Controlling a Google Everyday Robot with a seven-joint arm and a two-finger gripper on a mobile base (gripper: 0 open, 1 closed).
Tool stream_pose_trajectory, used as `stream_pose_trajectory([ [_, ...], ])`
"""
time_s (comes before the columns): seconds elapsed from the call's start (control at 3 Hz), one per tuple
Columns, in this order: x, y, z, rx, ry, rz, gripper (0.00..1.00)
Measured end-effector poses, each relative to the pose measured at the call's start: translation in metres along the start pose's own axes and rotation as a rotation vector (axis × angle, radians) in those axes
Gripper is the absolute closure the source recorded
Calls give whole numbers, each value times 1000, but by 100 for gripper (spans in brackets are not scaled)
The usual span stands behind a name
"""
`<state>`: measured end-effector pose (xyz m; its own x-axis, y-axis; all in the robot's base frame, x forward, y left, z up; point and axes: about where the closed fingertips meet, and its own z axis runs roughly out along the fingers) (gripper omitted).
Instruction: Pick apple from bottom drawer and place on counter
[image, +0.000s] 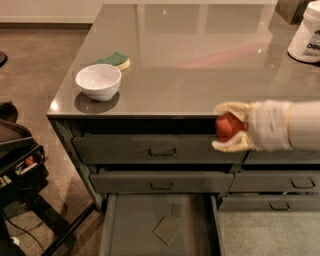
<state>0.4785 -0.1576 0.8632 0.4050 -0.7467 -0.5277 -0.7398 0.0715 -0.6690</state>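
Beside the counter (200, 60) edge, the claw (221, 127) grasps the apple (229, 128), partly hidden by its fingers (231, 107).

apple (227, 127) red | gripper (220, 127) cream (at counter (200, 60) edge) | drawer (135, 220) grey-green, tan diamond

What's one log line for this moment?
gripper: shut on small red apple | where: at front edge of glossy grey counter | dark bottom drawer: open
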Motion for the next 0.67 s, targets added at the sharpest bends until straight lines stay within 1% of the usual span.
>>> stream_pose_trajectory([
  [0.33, -31, -72, 12, -5, -1, -162, 100],
  [0.67, -52, -126, 33, -38, -26, -258, 100],
])
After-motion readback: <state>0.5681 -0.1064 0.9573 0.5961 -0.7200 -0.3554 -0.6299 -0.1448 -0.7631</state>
